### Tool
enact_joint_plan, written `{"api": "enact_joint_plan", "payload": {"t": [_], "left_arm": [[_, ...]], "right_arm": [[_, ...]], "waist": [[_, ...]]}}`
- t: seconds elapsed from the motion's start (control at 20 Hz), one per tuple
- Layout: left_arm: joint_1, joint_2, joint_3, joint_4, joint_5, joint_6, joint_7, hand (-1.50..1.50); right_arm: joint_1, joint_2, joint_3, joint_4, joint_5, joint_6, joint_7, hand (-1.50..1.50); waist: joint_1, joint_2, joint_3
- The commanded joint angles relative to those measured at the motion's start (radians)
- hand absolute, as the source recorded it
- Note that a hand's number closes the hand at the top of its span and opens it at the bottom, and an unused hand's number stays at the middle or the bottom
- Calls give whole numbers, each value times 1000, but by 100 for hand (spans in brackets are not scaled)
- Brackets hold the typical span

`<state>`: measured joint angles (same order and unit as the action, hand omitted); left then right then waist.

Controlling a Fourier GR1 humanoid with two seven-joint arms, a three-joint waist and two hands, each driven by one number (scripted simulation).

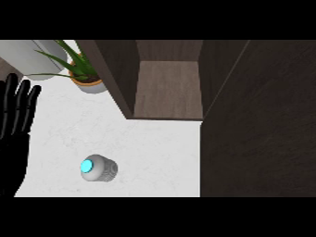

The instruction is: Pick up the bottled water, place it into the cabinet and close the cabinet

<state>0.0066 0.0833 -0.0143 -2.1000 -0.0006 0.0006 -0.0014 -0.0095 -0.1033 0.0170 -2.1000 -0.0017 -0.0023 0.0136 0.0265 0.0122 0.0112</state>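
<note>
While the bottle (97, 168) is standing upright on the desk (153, 148), cap facing up, nothing is gripping it. It is sitting right of the left hand (6, 129), whose fingers are spread. Beyond, the cabinet (167, 88) is standing open. No right hand is showing.

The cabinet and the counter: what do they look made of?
The cabinet looks like dark brown wood or a wood veneer, matte: faint grain lines run along its shelf and walls. The counter looks like white marble or a marble-look stone, smooth: thin grey veins cross it. Neither look settles whether it is solid or laminate.
</note>
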Motion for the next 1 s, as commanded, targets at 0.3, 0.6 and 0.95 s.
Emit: {"api": "enact_joint_plan", "payload": {"t": [0.3,0.6,0.95], "left_arm": [[352,-80,-103,-200,111,-12,44,-150],[532,-82,-246,-365,79,19,81,-150],[615,-64,-211,-495,100,11,153,-150]], "right_arm": [[160,35,164,-125,-6,69,40,-150],[222,4,205,-304,-30,91,169,-150],[238,52,316,-351,67,46,216,-150]], "waist": [[0,-21,-13],[-19,-18,-12],[-21,-15,-11]]}}
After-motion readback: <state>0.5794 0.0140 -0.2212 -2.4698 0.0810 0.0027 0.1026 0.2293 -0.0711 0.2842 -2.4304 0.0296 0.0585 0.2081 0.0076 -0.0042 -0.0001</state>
